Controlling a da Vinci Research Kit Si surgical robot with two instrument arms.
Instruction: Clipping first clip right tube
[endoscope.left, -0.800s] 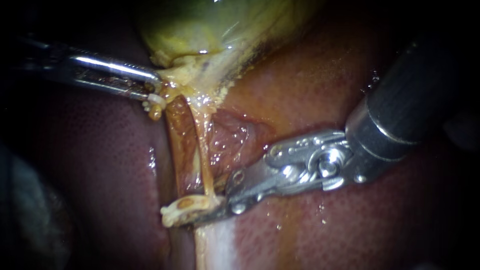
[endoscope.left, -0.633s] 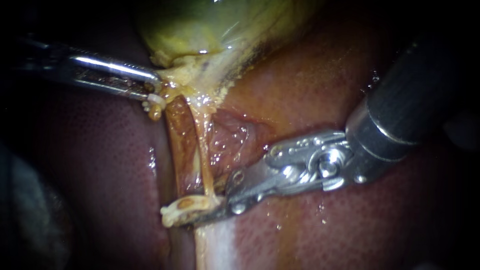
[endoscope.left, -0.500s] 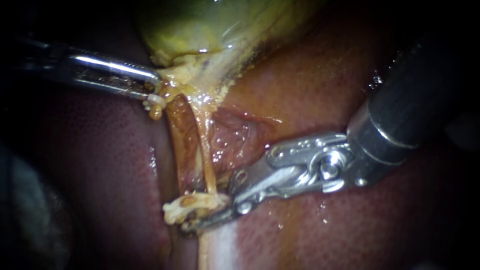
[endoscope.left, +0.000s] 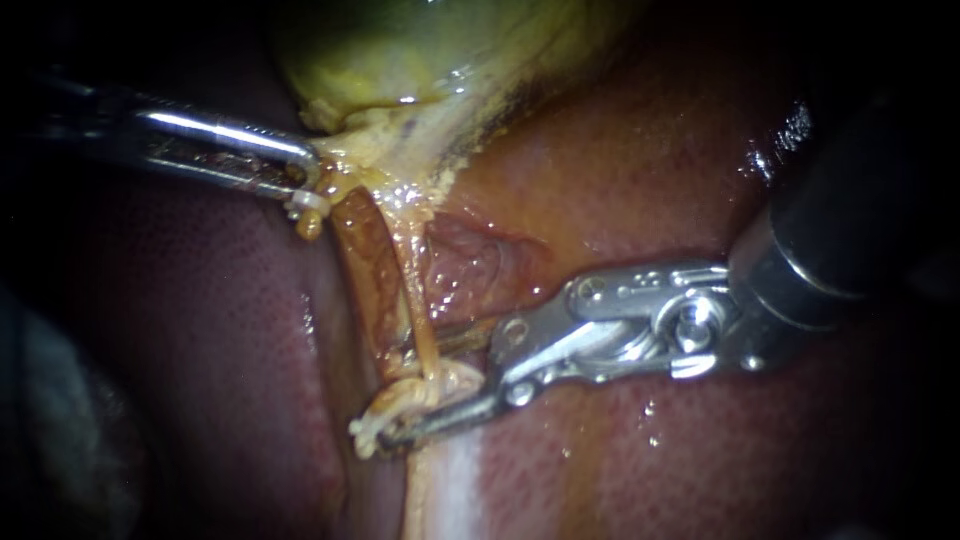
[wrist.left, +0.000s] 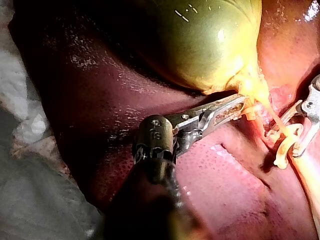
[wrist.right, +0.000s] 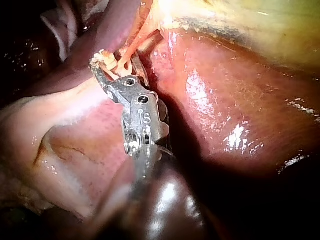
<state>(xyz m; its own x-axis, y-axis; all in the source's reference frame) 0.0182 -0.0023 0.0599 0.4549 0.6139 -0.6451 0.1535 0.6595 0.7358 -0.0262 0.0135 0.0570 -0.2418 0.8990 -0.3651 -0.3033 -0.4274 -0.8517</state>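
The yellow-green gallbladder (endoscope.left: 420, 50) narrows to a pale neck. My left instrument (endoscope.left: 305, 180) holds the tissue beside that neck, its jaws shut on it, as the left wrist view confirms (wrist.left: 235, 107). Two tubes run down from the neck: a wider brown left tube (endoscope.left: 362, 265) and a thin yellow right tube (endoscope.left: 418, 320). My right instrument (endoscope.left: 400, 400) comes in from the right, its jaws around the lower end of the right tube. They are open, holding a whitish clip (endoscope.left: 392, 412), which is curved around the tube. The right wrist view shows the same clip (wrist.right: 106, 57) at the jaw tips (wrist.right: 107, 65).
Dark red liver (endoscope.left: 200, 330) lies on both sides of the tubes, with a raw pink bed (endoscope.left: 480, 265) to their right. A pale band (endoscope.left: 445, 490) runs down below the clip. White gauze (wrist.left: 20, 115) lies at the liver's edge behind my left instrument.
The right instrument's jaws are still open, and the clip has gone from flat and spread to curved around the right tube. Jaws and tube end have shifted slightly right. The left instrument has held still.
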